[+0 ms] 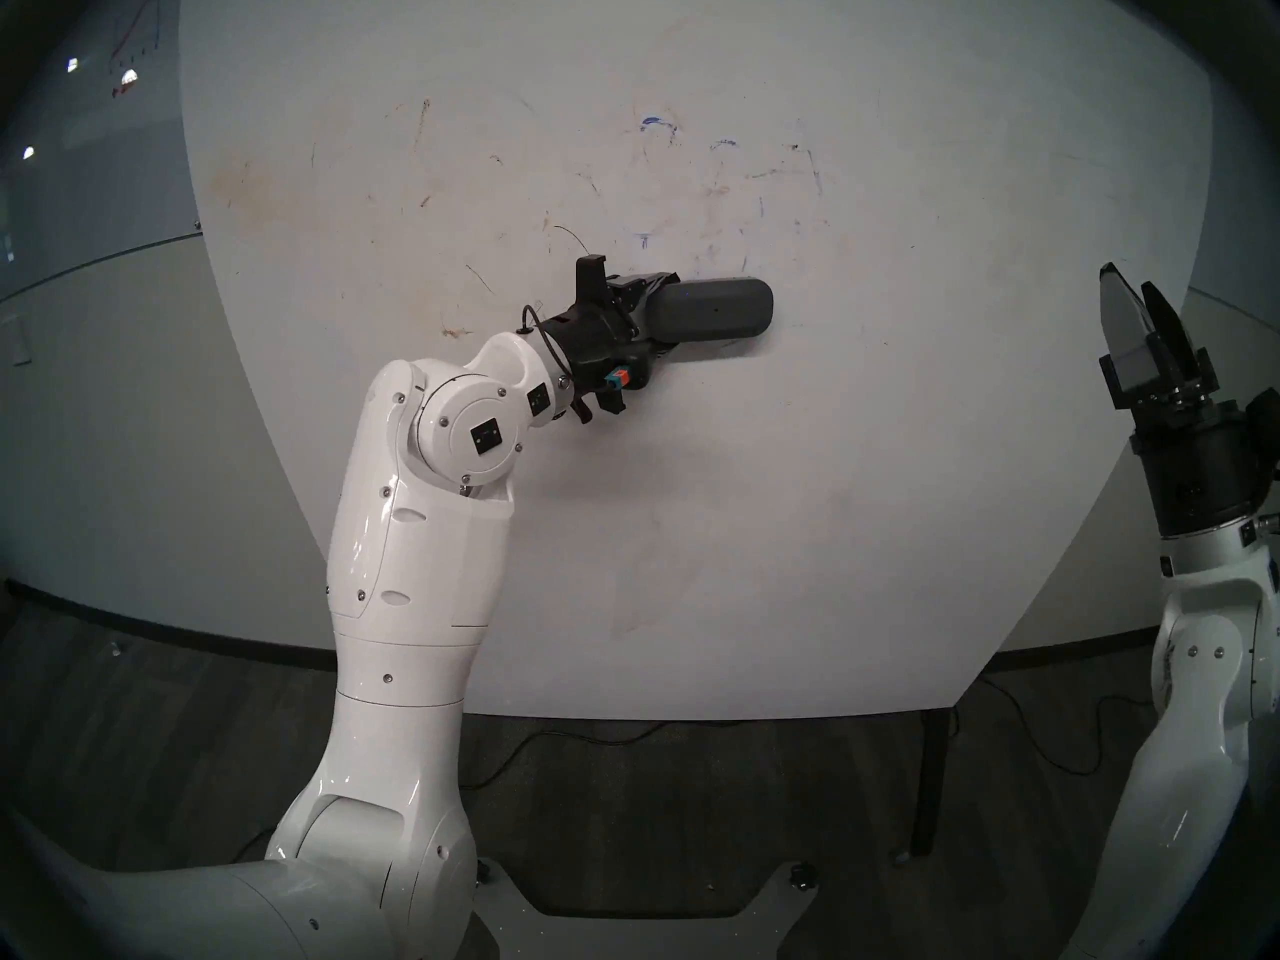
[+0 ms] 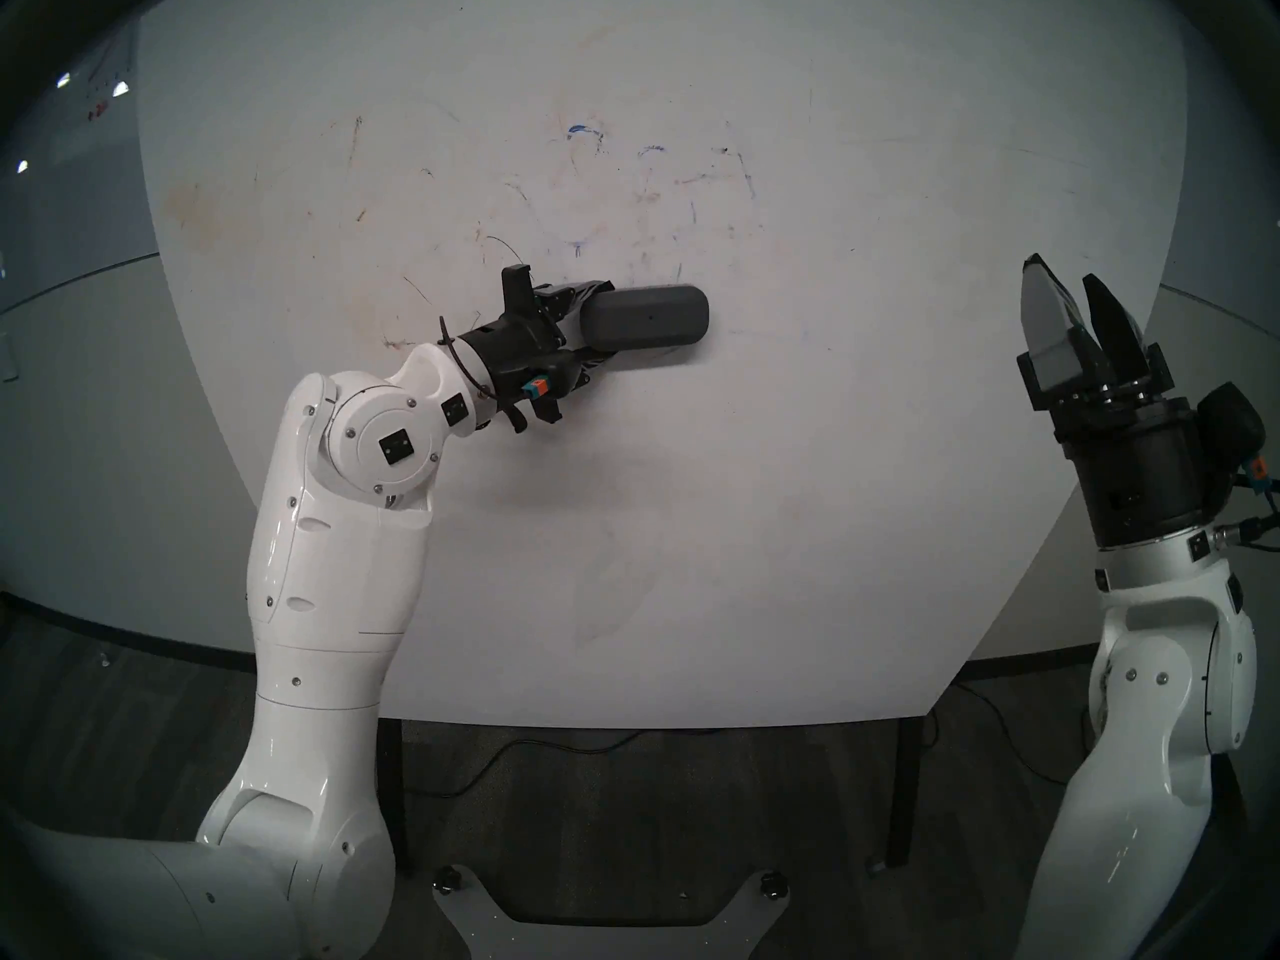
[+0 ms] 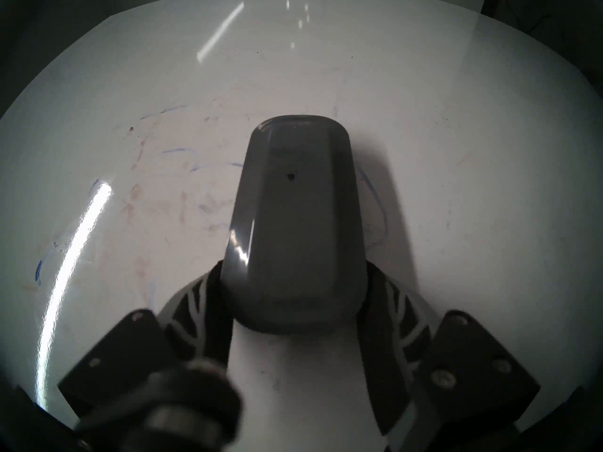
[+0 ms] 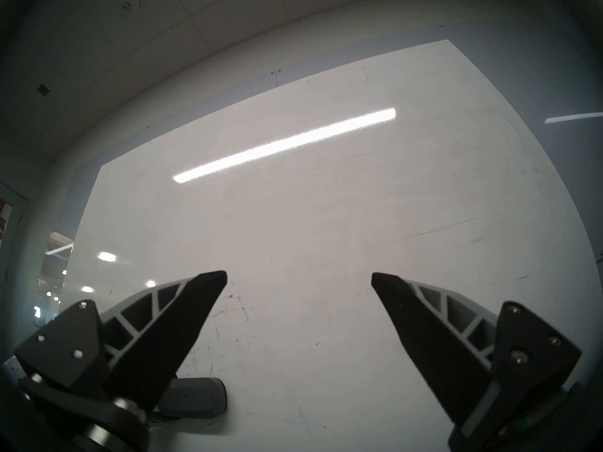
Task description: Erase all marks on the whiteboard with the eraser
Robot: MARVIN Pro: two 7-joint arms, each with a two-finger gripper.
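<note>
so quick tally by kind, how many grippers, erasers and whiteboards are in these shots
grippers: 2, the left gripper shut on the eraser, the right gripper open and empty
eraser: 1, dark grey, against the board
whiteboard: 1, faint blue marks left on it
total: 4

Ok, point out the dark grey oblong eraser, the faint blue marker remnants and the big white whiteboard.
Dark grey oblong eraser (image 1: 713,309): head left view, middle of its smooth top.
Faint blue marker remnants (image 1: 651,122): head left view, the darkest blue stroke.
Big white whiteboard (image 1: 831,487): head left view, bare lower surface.
</note>
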